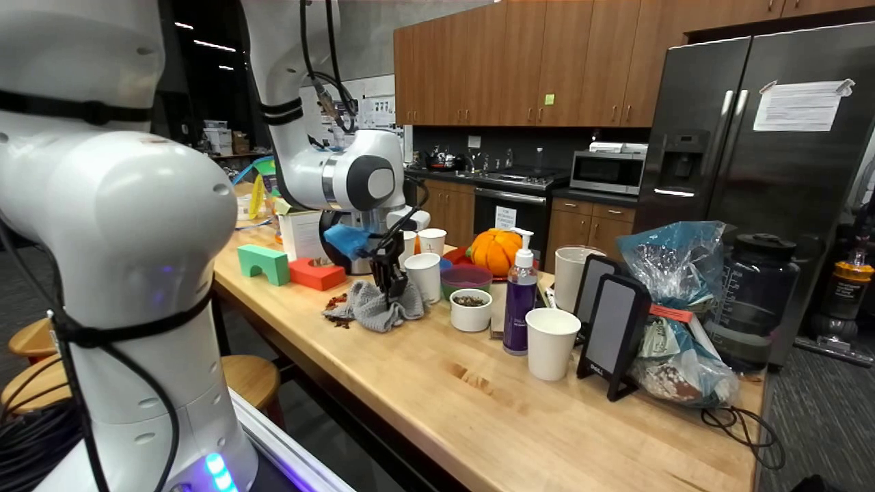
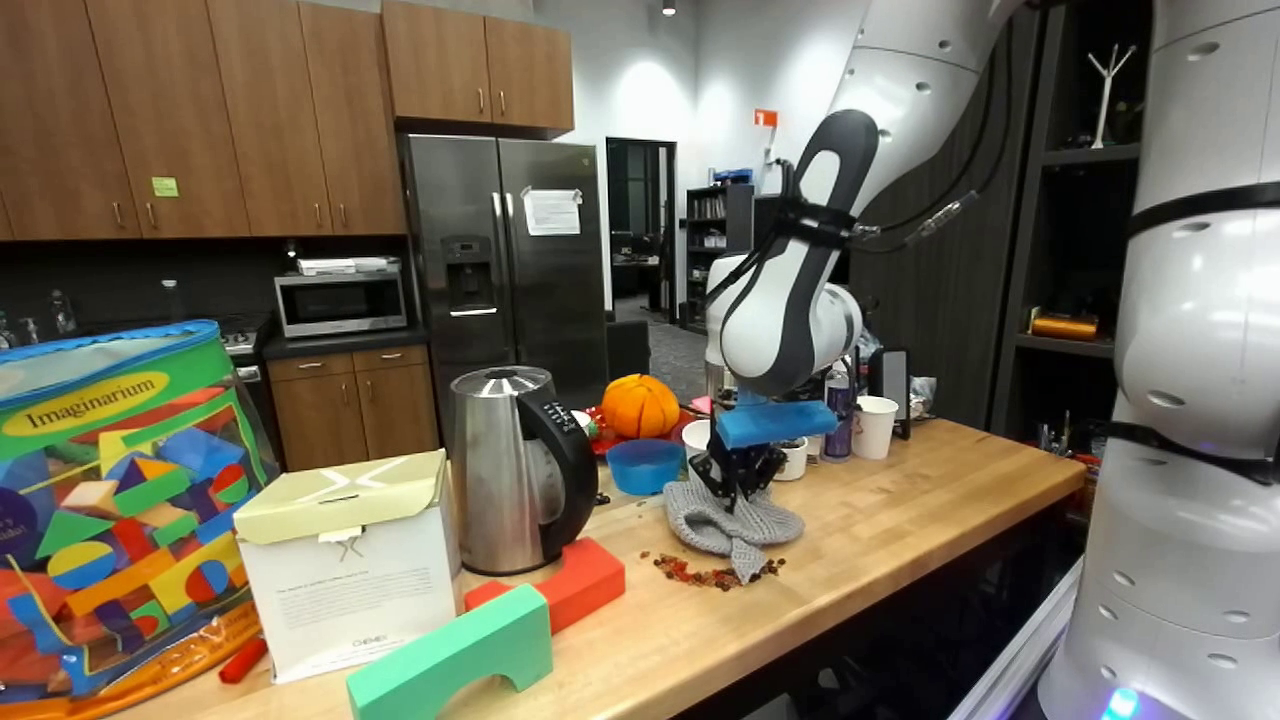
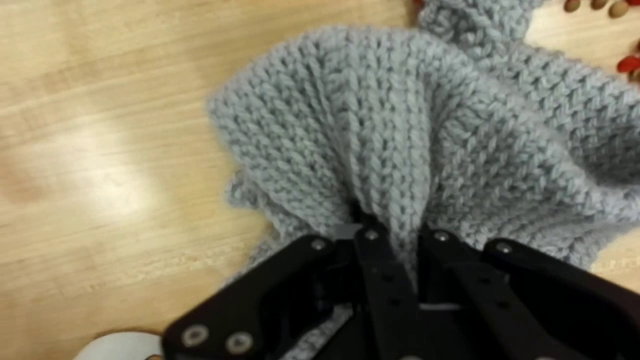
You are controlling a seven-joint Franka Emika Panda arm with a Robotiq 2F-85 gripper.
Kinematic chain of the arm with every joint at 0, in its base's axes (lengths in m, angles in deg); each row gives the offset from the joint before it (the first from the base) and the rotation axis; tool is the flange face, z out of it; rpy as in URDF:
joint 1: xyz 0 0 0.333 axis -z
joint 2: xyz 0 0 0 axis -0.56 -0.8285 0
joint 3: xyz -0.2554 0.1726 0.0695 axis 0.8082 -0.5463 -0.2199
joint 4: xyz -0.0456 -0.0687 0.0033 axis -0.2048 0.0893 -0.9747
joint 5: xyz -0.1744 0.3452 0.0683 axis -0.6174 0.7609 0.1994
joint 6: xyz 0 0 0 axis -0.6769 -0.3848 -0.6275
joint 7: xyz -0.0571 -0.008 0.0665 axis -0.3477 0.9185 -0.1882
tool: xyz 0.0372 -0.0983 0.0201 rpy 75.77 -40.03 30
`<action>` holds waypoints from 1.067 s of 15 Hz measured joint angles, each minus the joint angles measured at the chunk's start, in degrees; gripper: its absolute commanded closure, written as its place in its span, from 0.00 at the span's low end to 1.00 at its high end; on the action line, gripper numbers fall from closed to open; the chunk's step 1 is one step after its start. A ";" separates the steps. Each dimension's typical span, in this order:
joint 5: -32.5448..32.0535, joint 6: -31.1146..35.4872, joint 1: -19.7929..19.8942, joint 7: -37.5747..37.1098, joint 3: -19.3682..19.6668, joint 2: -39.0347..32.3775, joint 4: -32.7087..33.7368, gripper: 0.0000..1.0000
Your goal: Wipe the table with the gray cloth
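Observation:
The table [image 1: 437,396] is a long light-wood countertop; it also shows in an exterior view [image 2: 920,490] and the wrist view [image 3: 100,165]. The gray cloth [image 2: 705,525] is knitted and rumpled and lies on it. My gripper [image 2: 738,495] points down and is shut on a fold of the cloth, which shows pinched between the fingers [image 3: 400,235] in the wrist view [image 3: 320,125]. The fingertips are hidden in the cloth. Red and brown crumbs [image 2: 690,572] lie along the cloth's edge near the table's front edge; some show at the wrist view's upper right [image 3: 627,64].
White cups [image 1: 424,277], a small white bowl of dark bits [image 1: 471,316] and a purple bottle [image 1: 519,307] stand beside the cloth. A red block [image 2: 590,585], green block [image 2: 460,650] and kettle [image 2: 500,470] stand on its other side. A blue bowl [image 2: 643,468] is behind.

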 measured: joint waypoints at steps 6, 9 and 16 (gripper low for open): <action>3.18 -1.54 2.52 0.58 1.89 0.07 0.26 0.97; 7.06 -3.62 4.01 2.56 2.37 0.07 0.82 0.97; 16.08 -9.32 7.63 9.73 3.66 -0.26 2.50 0.97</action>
